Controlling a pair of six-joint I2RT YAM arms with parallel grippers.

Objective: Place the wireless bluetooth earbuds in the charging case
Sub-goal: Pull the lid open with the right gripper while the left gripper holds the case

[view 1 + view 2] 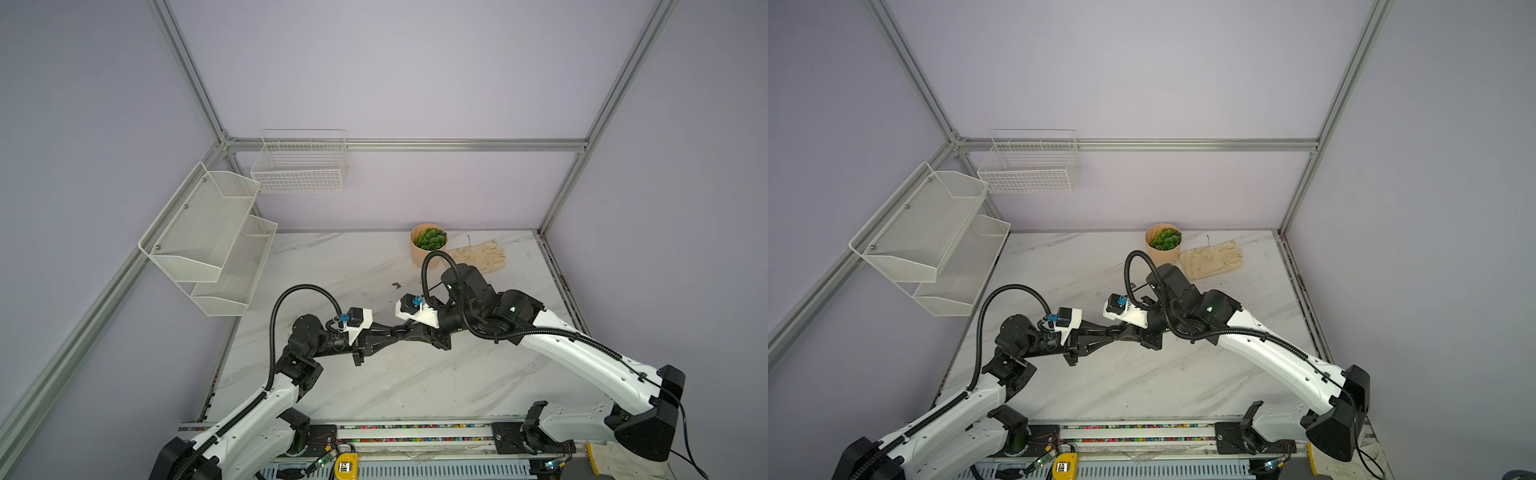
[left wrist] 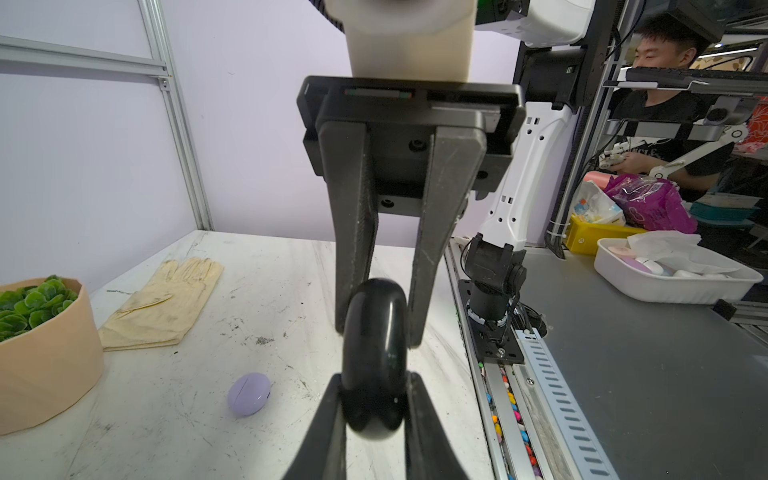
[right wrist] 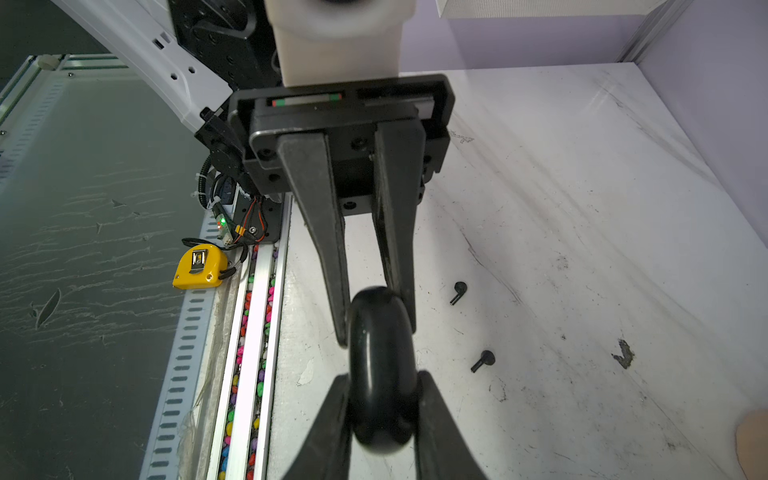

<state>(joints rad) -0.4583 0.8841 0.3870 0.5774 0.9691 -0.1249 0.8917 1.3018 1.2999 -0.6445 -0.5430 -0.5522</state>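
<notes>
In a top view, the black case (image 1: 398,331) is held off the surface (image 1: 374,395) near its middle. It is gripped by the left tool (image 2: 376,409) from nine o'clock and by the right tool (image 3: 382,384) from three o'clock, each closed on its sides. Probably it is held so that one tool steadies it while the lid, not yet open, is lifted. Two black earbuds (image 3: 458,292) are seen lying apart on the surface nearby. A lilac case (image 2: 248,394) lies shut. A plant pot (image 1: 428,245) is seen at one o'clock.
</notes>
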